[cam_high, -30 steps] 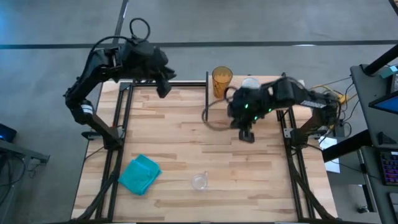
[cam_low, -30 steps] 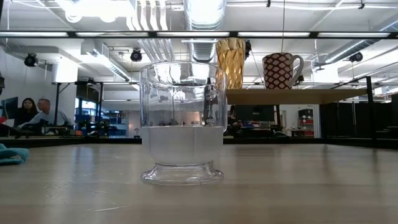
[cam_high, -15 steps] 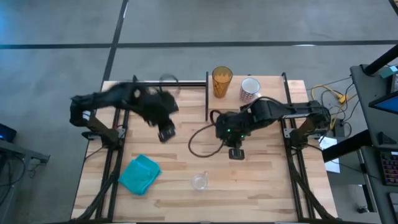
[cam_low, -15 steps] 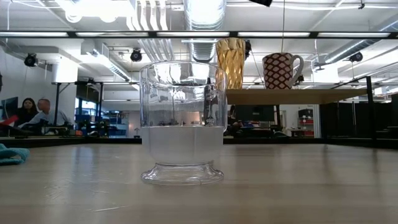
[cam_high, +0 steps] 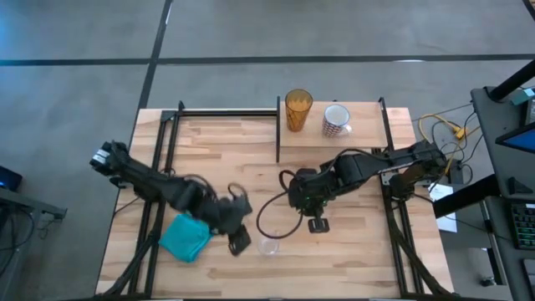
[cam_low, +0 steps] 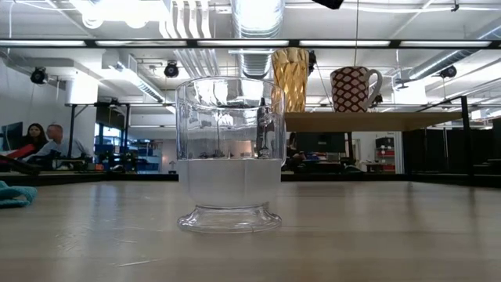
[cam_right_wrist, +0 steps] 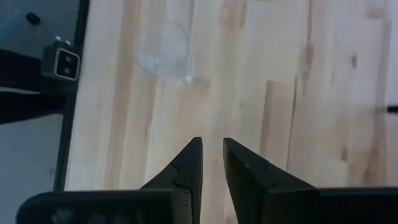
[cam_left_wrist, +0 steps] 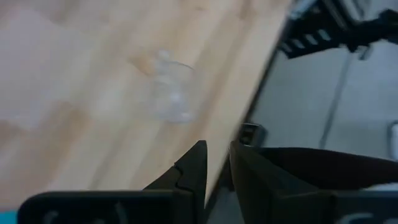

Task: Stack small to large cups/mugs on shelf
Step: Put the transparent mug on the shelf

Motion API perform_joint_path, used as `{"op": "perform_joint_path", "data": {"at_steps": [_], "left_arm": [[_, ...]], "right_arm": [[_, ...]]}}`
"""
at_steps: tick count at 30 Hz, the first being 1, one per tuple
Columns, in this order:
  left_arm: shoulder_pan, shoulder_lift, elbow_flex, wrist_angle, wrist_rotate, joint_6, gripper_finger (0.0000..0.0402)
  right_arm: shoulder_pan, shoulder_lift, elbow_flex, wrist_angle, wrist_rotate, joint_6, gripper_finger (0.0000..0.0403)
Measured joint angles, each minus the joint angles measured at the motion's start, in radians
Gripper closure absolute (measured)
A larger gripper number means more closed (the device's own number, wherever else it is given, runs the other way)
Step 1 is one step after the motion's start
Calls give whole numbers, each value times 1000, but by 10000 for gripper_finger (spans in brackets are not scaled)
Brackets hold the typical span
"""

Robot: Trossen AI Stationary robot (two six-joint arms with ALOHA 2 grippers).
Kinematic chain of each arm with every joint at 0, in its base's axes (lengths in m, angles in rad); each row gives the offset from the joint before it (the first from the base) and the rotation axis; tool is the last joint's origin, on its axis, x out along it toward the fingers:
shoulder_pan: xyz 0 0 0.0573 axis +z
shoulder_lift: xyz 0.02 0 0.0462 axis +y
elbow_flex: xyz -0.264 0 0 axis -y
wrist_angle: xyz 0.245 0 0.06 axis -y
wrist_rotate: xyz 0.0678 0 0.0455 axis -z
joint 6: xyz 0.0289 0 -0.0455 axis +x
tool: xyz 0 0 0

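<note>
A tiny clear glass cup [cam_high: 268, 245] stands upright on the tabletop near its front edge, and it fills the low view [cam_low: 229, 153]. The amber tumbler [cam_high: 298, 109] and the white patterned mug [cam_high: 336, 119] stand side by side on the raised shelf [cam_high: 368, 138] at the far right. My left gripper [cam_high: 239, 243] hangs just left of the clear cup, fingers [cam_left_wrist: 198, 163] a narrow gap apart with nothing between them. My right gripper [cam_high: 318, 224] hovers beyond and right of the cup, pointing steeply down, also narrowly open and empty [cam_right_wrist: 211, 146].
A teal cloth [cam_high: 185, 237] lies crumpled at the near left, right beside my left arm. Black frame rails [cam_high: 159, 167] run along both table sides. A dark cable loop [cam_high: 272, 219] hangs from the right arm. People [cam_low: 35, 141] sit in the room beyond the table.
My left gripper has swung from the table's far left corner toward the near edge and the right, sinking and rolling, and ends up beside the clear cup. My right gripper has moved from in front of the shelf toward the near edge, lower. The cups have not moved.
</note>
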Motion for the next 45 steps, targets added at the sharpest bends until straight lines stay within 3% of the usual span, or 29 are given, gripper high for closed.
{"op": "perform_joint_path", "data": {"at_steps": [8, 17, 30, 45], "left_arm": [[-135, 58, -178, 303, -116, -227, 345], [-162, 178, -226, 340, -123, -375, 345], [-144, 287, -227, 401, -127, -376, 345], [-27, 296, -228, 432, -190, -193, 345]], "right_arm": [[18, 5, -8, 72, 0, -2, 344], [17, 5, -8, 114, 0, 7, 344], [17, 5, -8, 115, 0, 43, 344], [17, 5, -7, 118, 0, 66, 344]]}}
